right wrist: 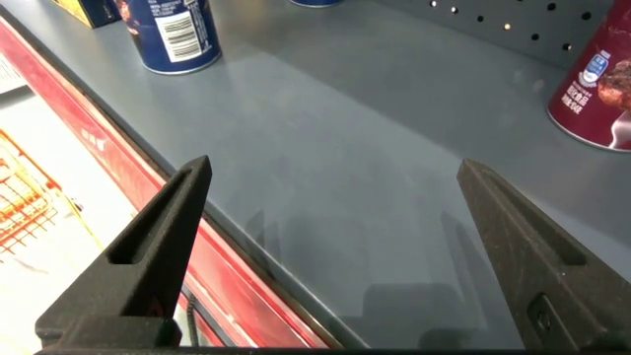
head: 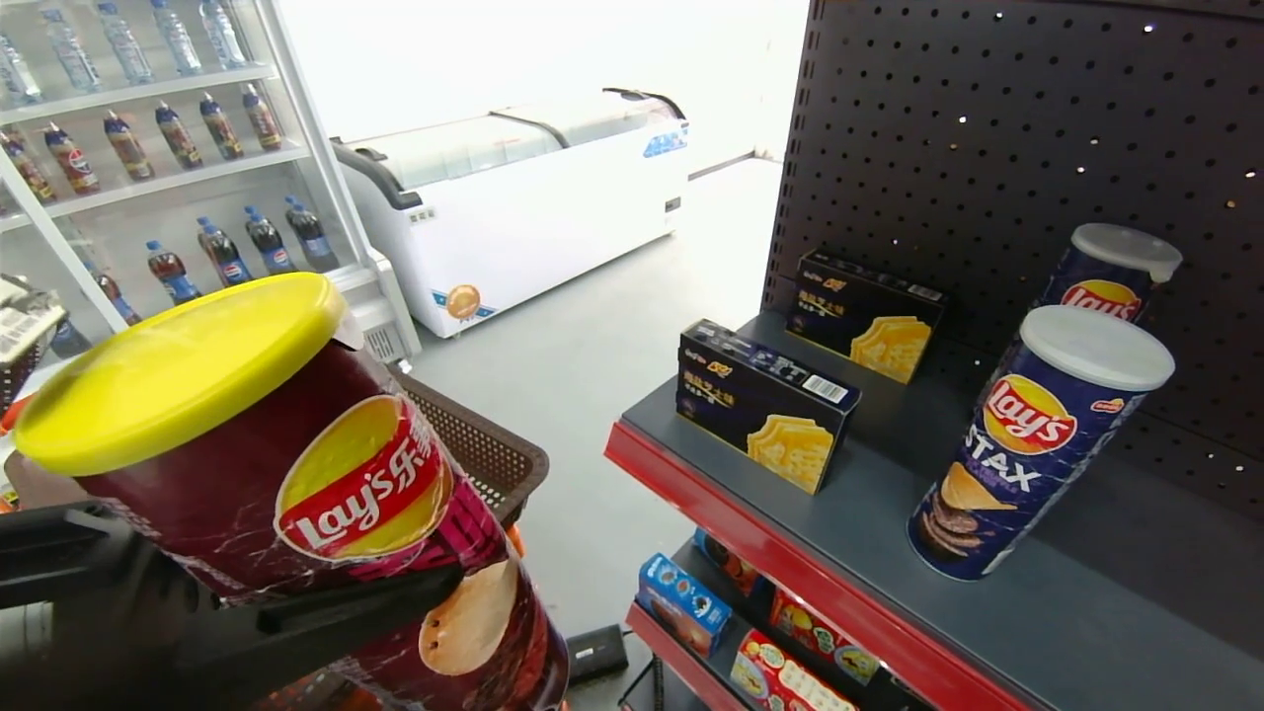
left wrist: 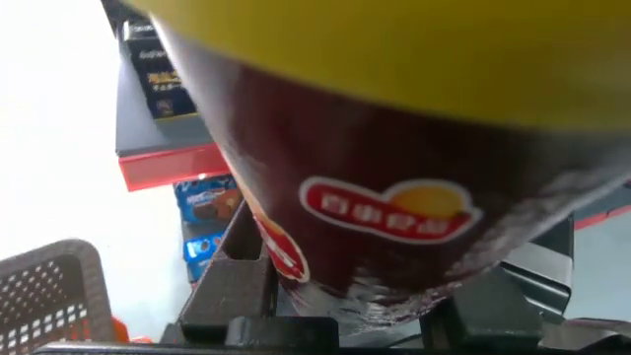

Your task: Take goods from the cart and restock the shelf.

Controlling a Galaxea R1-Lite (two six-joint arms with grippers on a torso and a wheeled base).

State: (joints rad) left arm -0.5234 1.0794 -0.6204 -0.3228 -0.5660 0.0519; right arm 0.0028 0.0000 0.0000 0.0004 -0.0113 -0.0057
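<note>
My left gripper [head: 247, 592] is shut on a dark red chips can [head: 326, 474] with a yellow lid, held tilted at the lower left, above the brown cart basket [head: 484, 454]. In the left wrist view the can [left wrist: 394, 168] sits between the black fingers [left wrist: 232, 286]. The grey shelf [head: 889, 513] with a red front edge lies to the right. It carries two blue chips cans [head: 1037, 444] and two dark boxes [head: 765, 405]. My right gripper [right wrist: 335, 187] hangs open over a bare stretch of the shelf [right wrist: 375, 118], between a blue can [right wrist: 177, 35] and a red can [right wrist: 596, 94].
A black pegboard wall [head: 987, 128] backs the shelf. A lower shelf holds snack boxes [head: 681, 602]. A white chest freezer [head: 523, 197] and a drinks fridge [head: 148, 148] stand across the grey floor. Bare shelf surface lies in front of the nearer blue can.
</note>
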